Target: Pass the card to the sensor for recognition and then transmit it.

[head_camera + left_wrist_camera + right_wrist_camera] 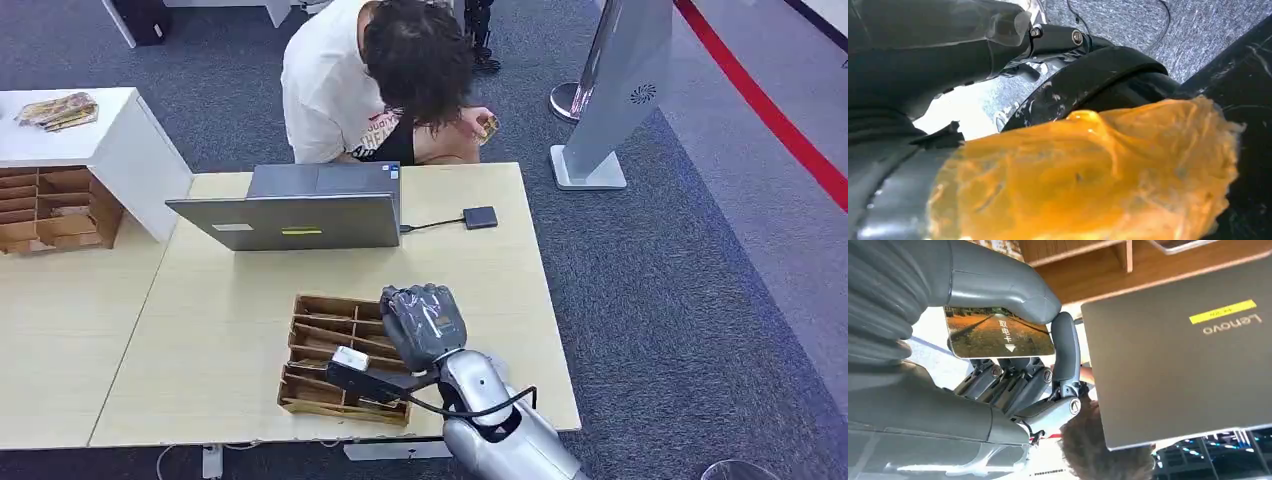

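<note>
My right hand (424,325) hovers over the right end of a wooden slotted card tray (318,352) near the table's front edge. In the right wrist view the right hand (998,370) pinches a card (1000,335) with a road picture and a white arrow between thumb and fingers. The sensor, a small black box (480,217), lies on the table beyond the hand, wired to a grey laptop (300,215) whose lid (1188,365) faces me. My left hand (923,50) is a dark blurred shape close to its camera; how its fingers lie is unclear.
A person (370,80) bends over the table's far edge behind the laptop, holding a card (488,127). A white cabinet (90,150) and another wooden tray (55,205) stand at the left. A grey kiosk stand (615,100) is on the carpet at the right. Orange crumpled film (1088,175) covers much of the left wrist view.
</note>
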Controlling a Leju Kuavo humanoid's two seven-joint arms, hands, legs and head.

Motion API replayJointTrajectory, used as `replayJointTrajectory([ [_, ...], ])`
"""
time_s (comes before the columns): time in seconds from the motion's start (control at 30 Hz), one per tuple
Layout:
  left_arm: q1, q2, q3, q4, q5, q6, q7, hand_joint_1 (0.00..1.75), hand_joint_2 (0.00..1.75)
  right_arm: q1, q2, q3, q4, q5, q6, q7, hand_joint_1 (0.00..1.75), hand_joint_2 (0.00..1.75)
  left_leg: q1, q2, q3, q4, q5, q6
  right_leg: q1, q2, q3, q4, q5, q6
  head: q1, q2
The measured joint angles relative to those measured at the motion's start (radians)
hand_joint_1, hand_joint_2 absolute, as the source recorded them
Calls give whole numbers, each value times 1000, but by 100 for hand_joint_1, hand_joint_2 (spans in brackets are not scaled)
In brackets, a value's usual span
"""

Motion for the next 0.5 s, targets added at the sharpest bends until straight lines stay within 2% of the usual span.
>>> replayJointTrajectory([
  [0.23, 0, 0, 0, 0, 0, 0, 0, 0, 0, 0, 0, -8, -13, -2, 0, 0, 175, 175, 0, 0, 0, 0, 0, 0, 0, 0, 0, 0, 0, 0, 0, 0],
  [0.27, 0, 0, 0, 0, 0, 0, 0, 0, 0, 0, 0, -9, -14, -2, 0, 0, 169, 175, 0, 0, 0, 0, 0, 0, 0, 0, 0, 0, 0, 0, 0, 0],
  [0.3, 0, 0, 0, 0, 0, 0, 0, 0, 0, 0, 0, -10, -15, -2, 0, 0, 175, 175, 0, 0, 0, 0, 0, 0, 0, 0, 0, 0, 0, 0, 0, 0],
  [0.33, 0, 0, 0, 0, 0, 0, 0, 0, 0, 0, 0, -10, -19, -4, -1, 0, 168, 175, 0, 0, 0, 0, 0, 0, 0, 0, 0, 0, 0, 0, 0, 0],
  [0.37, 0, 0, -1, 0, 0, 0, 0, 0, 0, 0, 0, -12, -25, -10, -7, 0, 173, 175, 0, 0, 0, 0, 0, 0, 0, 0, 0, 0, 0, 0, 0, 0],
  [0.4, 0, 0, -2, 0, 0, 0, 0, 0, 0, 0, 0, -15, -35, -11, -14, -1, 169, 175, 0, 0, 0, 0, 0, 0, 0, 0, 0, 0, 0, 0, 0, 0],
  [0.5, 0, 0, -13, 0, 0, 0, 0, 0, 0, 0, 0, -27, -69, -18, -18, -1, 173, 175, 0, 0, 0, 0, 0, 0, 0, 0, 0, 0, 0, 0, 0, 0],
])
